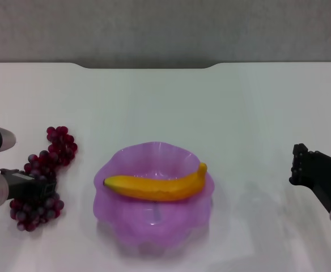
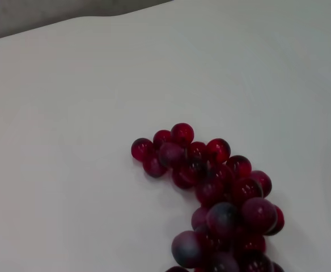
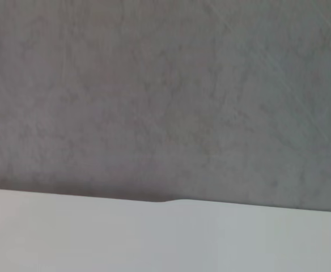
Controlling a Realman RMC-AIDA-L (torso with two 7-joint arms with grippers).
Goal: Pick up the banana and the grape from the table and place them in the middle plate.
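Note:
The yellow banana (image 1: pixel 154 187) lies across the translucent purple middle plate (image 1: pixel 124 225) at the centre front of the white table (image 1: pixel 222 107). The dark red bunch of grape (image 1: pixel 58 145) lies on the table left of the plate. It also shows in the left wrist view (image 2: pixel 222 187). My left gripper (image 1: pixel 42 185) reaches in from the left edge and sits low over the middle of the bunch. My right gripper (image 1: pixel 301 165) hangs near the right edge, well apart from the plate, with nothing seen in it.
The table's far edge has a raised notch (image 1: pixel 148 67) with a grey wall behind it. Bare tabletop lies between the plate and the right gripper. The right wrist view shows only the wall and the table's far edge (image 3: pixel 165 199).

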